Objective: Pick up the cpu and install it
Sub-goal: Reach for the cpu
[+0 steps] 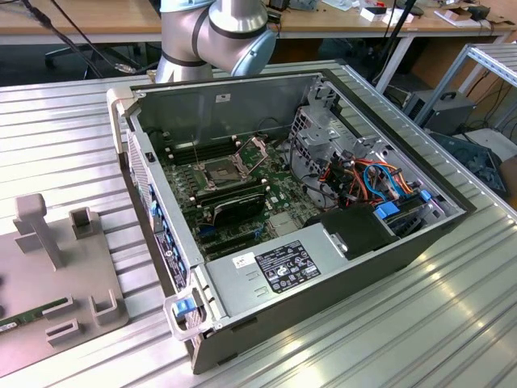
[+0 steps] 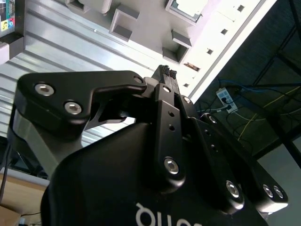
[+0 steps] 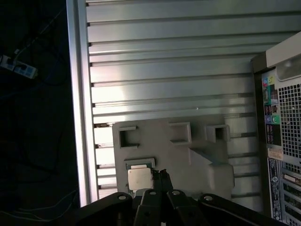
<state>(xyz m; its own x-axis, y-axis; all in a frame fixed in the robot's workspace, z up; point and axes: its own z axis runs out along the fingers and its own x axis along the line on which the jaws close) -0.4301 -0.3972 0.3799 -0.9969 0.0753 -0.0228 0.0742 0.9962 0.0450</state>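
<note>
The cpu (image 3: 139,178), a small square chip with a dull silver face, lies flat in a framed recess of the grey fixture plate (image 3: 188,155) in the first wrist view. My gripper (image 3: 162,175) hangs above the plate just beside the chip, its black fingertips pressed together with nothing between them. In the second wrist view the same shut gripper (image 2: 167,71) points at the plate, and the cpu (image 2: 188,5) sits a little beyond the tips. The open dark socket (image 1: 220,170), its metal frame hinged up, sits on the motherboard inside the computer case (image 1: 323,267).
The fixture plate (image 1: 81,275) lies on the ribbed aluminium table at the exterior view's left, with raised holders and a green memory stick (image 1: 28,314). The arm (image 1: 214,32) rises behind the case. The case's rear panel (image 3: 282,117) borders the plate; the table edge (image 3: 77,117) lies opposite.
</note>
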